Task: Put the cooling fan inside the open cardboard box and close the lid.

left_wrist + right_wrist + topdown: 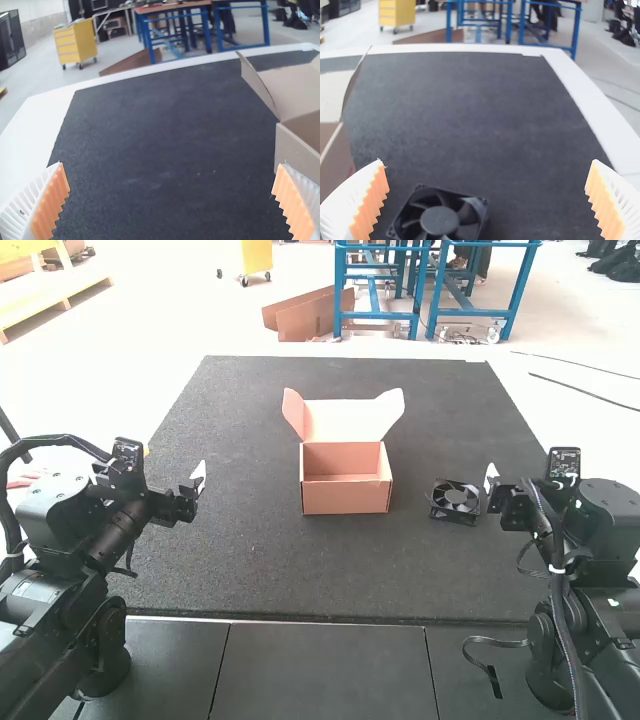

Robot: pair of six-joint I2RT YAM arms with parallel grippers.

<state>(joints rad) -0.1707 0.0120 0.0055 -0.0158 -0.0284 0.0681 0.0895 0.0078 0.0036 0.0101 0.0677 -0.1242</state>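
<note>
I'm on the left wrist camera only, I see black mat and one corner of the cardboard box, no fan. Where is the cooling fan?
Observer: The cooling fan sits on the mat just right of the cardboard box, apart from it.
Operator: Which arm is closer to it?
Observer: The right gripper is right beside the fan, with its fingers open towards it.
Operator: Anything inside the box?
Observer: No, from above the box looks empty, and its lid stands up at the far side.
</note>
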